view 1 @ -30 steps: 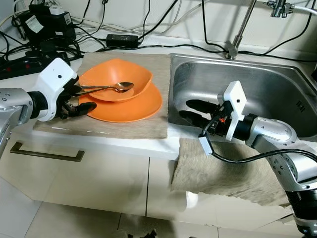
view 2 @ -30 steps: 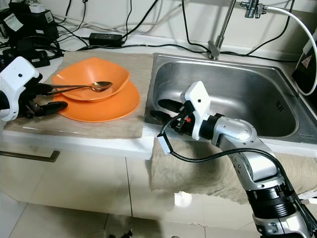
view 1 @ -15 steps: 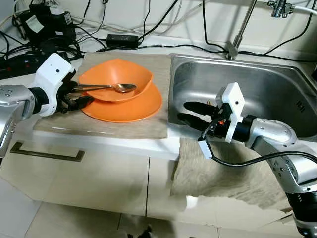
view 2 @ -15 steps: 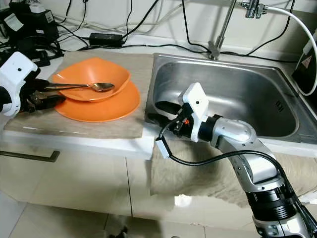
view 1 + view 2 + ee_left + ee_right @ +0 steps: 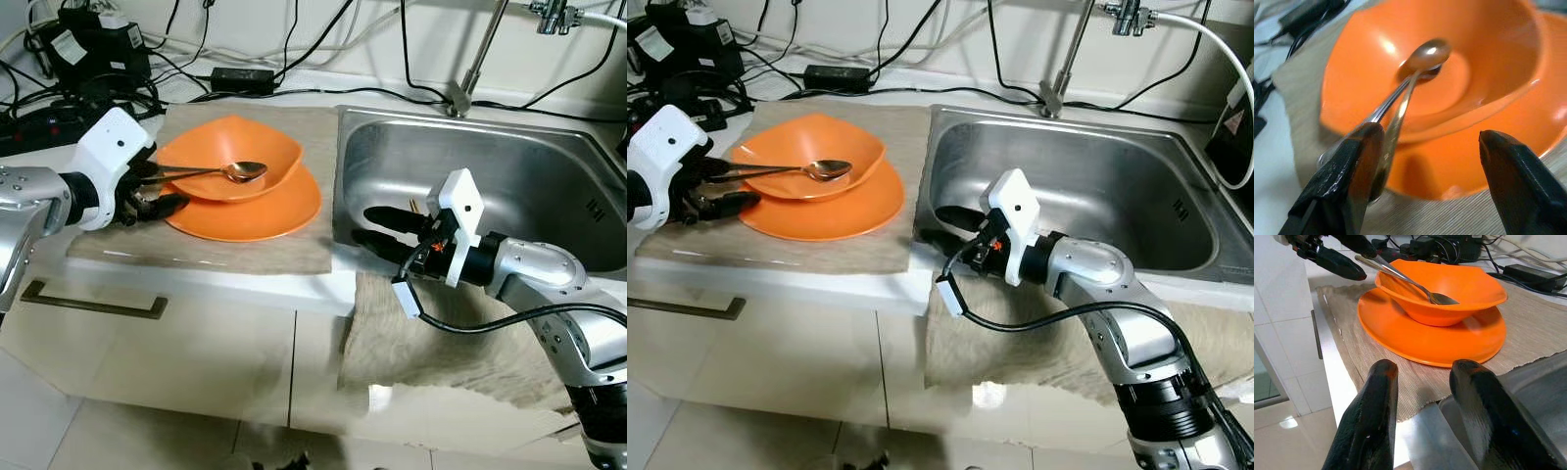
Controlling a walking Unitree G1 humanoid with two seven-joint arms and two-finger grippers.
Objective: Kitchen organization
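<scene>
Orange bowl (image 5: 227,157), stacked on a plate (image 5: 257,211), is being used to rest the spoon (image 5: 201,174); its handle is being straddled by the nearer left gripper (image 5: 155,188), parted wide. The right gripper (image 5: 384,228), fingers parted, is being held empty at the sink (image 5: 509,171).

Spoon (image 5: 1410,284) rests in orange bowl (image 5: 1449,291) on plate (image 5: 1440,340)

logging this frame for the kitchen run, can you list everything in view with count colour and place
bowl: 1, orange, on the plate
plate: 1, orange, on the mat
spoons: 2, metal, heads in the bowl, handles over its rim
mat: 1, beige, counter left of the sink
sink: 1, steel
cloth: 1, beige, hanging over the counter front
cables: several, black, back of the counter
left gripper: open, at the spoon handles
right gripper: open, at the sink's front corner
</scene>
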